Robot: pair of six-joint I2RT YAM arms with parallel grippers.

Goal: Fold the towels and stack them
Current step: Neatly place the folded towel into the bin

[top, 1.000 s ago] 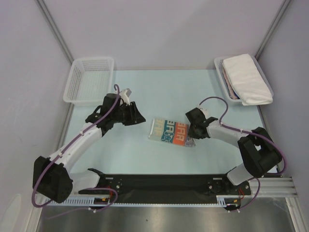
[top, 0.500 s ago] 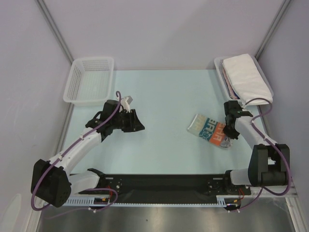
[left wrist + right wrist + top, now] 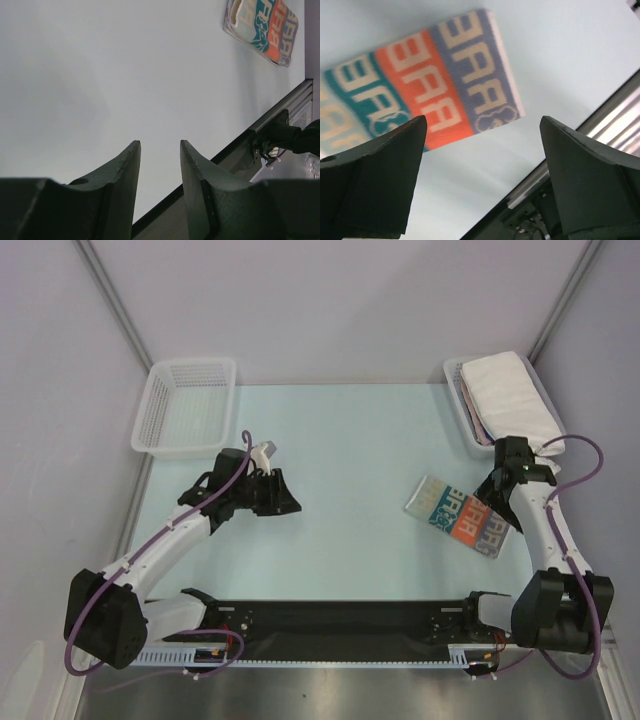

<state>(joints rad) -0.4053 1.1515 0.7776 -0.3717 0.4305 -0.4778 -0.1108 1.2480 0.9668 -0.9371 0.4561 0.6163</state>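
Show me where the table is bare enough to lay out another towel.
Widest bare patch: the table between the left end effector and the lettered towel. The far strip between the left basket and right basket is free too. Crowded: the right side, where the right end effector hangs by that towel and the white towel fills its basket.

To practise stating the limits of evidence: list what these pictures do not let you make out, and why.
1. Top view: the lower towels in the right basket; the white towel covers all but a pinkish edge.
2. Left wrist view: the lettered towel is cut off by the top edge.
3. Right wrist view: one end of it is hidden by a finger of the right gripper and cut off by the left edge.
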